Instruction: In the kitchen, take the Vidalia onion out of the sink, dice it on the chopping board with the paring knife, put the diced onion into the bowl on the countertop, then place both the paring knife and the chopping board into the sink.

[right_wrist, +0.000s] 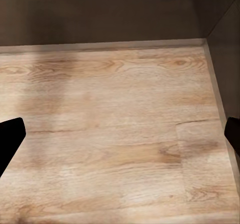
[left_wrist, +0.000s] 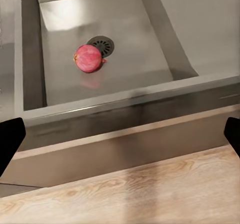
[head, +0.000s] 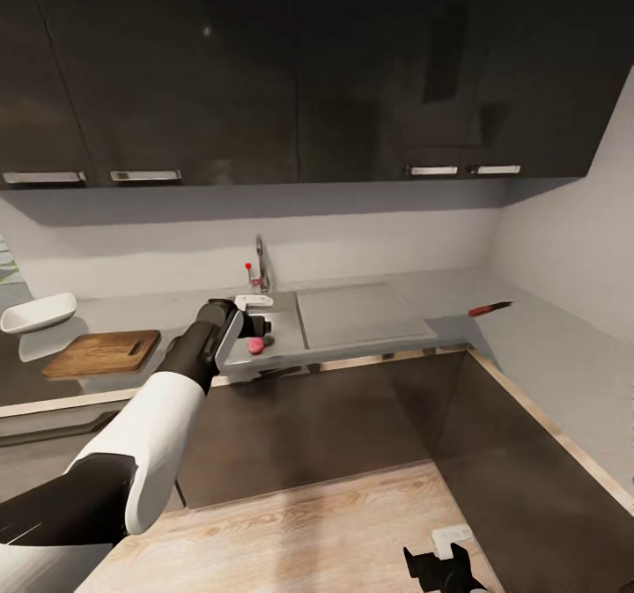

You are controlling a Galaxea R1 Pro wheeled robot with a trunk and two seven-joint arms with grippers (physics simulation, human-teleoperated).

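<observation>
The pinkish Vidalia onion (head: 256, 345) (left_wrist: 88, 58) lies in the grey sink (head: 283, 318) (left_wrist: 125, 19) beside the round drain (left_wrist: 102, 45). My left gripper (head: 254, 326) (left_wrist: 120, 139) hovers open over the sink's front rim, short of the onion, with nothing between its fingers. The brown chopping board (head: 104, 352) lies on the countertop (head: 528, 346) left of the sink, with the white bowl (head: 40, 313) behind it. The paring knife (head: 490, 308) with a reddish handle rests on the counter far right. My right gripper (head: 445, 567) (right_wrist: 120, 134) hangs open low over the wooden floor (right_wrist: 120, 109).
A chrome tap (head: 261, 265) with a red dot stands behind the basin, and the flat drainboard (head: 357, 311) lies to its right. Dark wall cabinets (head: 264, 64) hang above. The counter turns along the right wall, with dark base cabinets (head: 335, 417) below.
</observation>
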